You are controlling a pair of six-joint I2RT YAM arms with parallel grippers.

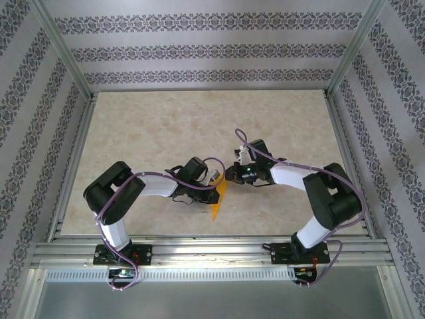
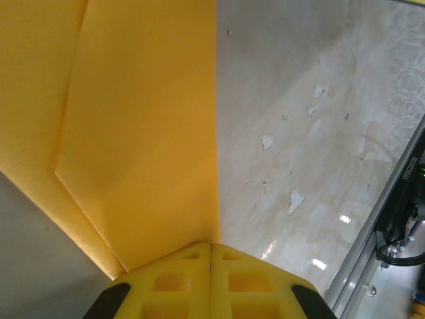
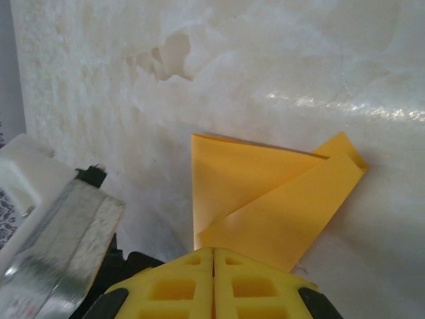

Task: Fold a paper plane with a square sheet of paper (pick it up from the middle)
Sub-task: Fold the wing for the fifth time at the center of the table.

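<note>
Step in hand: mid-fold, judged from creases already set in the square sheet of paper (image 3: 265, 199); not a dart shape yet.
Paper, top view: narrow orange sliver just at 6 o'clock of the table (image 1: 199, 126) centre, pointing toward the near rail, tucked between the two wrists.
Paper, right wrist view: flat triangle with a band folded over it, fanning from the fingertips toward 12 and 2 o'clock, lying close to the marble surface.
Paper, left wrist view: broad panel running from the fingertips to 12 and 10 o'clock, one straight edge at 12, a crease slanting across the left part.
Left gripper (image 2: 211, 249): clenched, yellow pads pressed together, paper edge running into the seam; reads as a pinch on the sheet.
Right gripper (image 3: 213, 254): clenched likewise, lower edge of the fold vanishing behind the pads; not pinching the sheet.
Relation: grippers nearly nose to nose, left at 9 o'clock, right at 3.
Next move, judgement: one claw to anchor, the other to carry its flap over and press the crease flat.
Risk: thin paper, easily skewed or torn if pulled from both sides at once.
</note>
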